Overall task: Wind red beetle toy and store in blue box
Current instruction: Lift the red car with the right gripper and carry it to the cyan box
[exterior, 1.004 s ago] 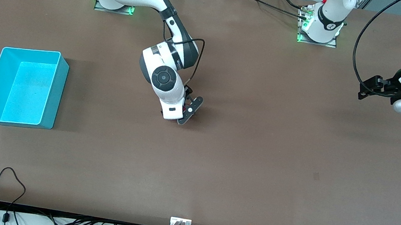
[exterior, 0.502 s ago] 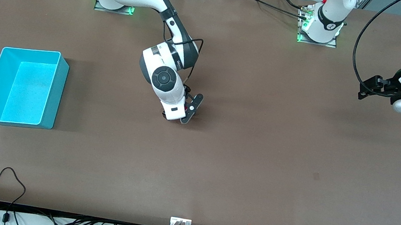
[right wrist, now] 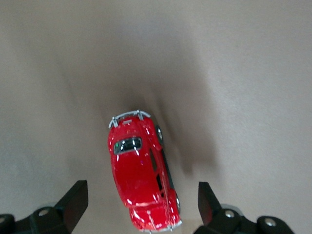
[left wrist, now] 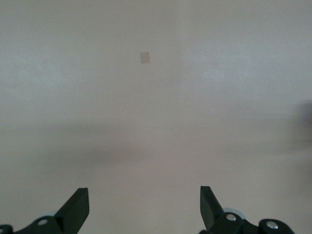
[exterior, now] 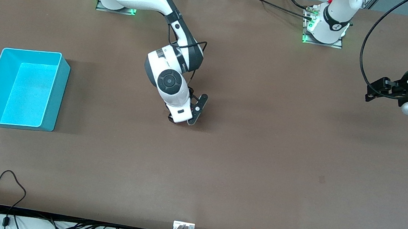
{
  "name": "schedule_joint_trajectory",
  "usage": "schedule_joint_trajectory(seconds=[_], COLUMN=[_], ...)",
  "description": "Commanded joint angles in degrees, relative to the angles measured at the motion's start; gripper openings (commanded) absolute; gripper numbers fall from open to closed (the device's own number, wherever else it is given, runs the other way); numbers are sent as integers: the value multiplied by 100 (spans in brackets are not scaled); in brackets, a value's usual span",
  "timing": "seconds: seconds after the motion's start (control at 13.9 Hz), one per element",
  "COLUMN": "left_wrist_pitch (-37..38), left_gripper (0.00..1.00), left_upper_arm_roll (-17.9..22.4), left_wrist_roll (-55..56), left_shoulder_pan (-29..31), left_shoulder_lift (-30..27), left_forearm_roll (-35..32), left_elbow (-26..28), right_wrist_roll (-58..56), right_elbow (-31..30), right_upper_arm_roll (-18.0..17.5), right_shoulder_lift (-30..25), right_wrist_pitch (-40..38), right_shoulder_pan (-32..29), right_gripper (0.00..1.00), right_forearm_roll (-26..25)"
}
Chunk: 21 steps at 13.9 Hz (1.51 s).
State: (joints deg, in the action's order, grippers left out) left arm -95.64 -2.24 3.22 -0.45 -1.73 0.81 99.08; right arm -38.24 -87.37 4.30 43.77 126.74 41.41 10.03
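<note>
Right now the right tool (exterior: 187,118) is sitting low over the middle of the table (exterior: 261,158), a little above centre in the front view, with its two fingers (right wrist: 73,200) spread wide and holding nothing. In the right wrist view the beetle (right wrist: 141,170) is lying between those fingers, near the lower centre of that frame, its body turned slightly askew to the line between the fingertips; in the front view the wrist is hiding it. To grasp well, I judge the tool should be squaring up to the car's sides, dropping until the pads are level with the body, then closing gently so the glossy shell is not squirting out. The box (exterior: 24,87) is standing at the middle left of the front view, well apart. The left tool (left wrist: 144,209), also wide open and empty, is waiting over bare table at the right edge.
</note>
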Motion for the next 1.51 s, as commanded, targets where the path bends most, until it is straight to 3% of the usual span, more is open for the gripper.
schedule_joint_trajectory(seconds=[0.0, 0.22, 0.29, 0.36, 0.79, 1.15, 1.43], left_wrist_pitch=[72, 107, 107, 107, 186, 204, 195], left_gripper=[100, 100, 100, 100, 100, 100, 100], left_upper_arm_roll=[13, 13, -22, -22, -5, -14, -22], left_wrist_roll=[55, 64, 99, 160, 170, 161, 152], left_shoulder_pan=[19, 19, 10, 10, 27, 19, 19], left_shoulder_lift=[93, 190, 199, 199, 199, 190, 199], left_forearm_roll=[130, 121, 121, 121, 121, 121, 121], left_elbow=[-239, -363, -380, -380, -380, -389, -389], right_wrist_roll=[-96, -96, -148, -288, -333, -220, 272], right_elbow=[9, 9, 9, 9, 35, 211, 203], right_upper_arm_roll=[44, 44, 44, 44, 62, 150, 159], right_shoulder_lift=[79, 79, 79, 88, 167, -279, -1123], right_wrist_pitch=[140, 140, 140, 140, 132, -166, -886], right_shoulder_pan=[95, 174, 174, 166, 131, -44, -1070], right_gripper=[100, 97, 85, 52, 21, 16, 18], right_forearm_roll=[25, 8, 8, 16, -142, -81, -150])
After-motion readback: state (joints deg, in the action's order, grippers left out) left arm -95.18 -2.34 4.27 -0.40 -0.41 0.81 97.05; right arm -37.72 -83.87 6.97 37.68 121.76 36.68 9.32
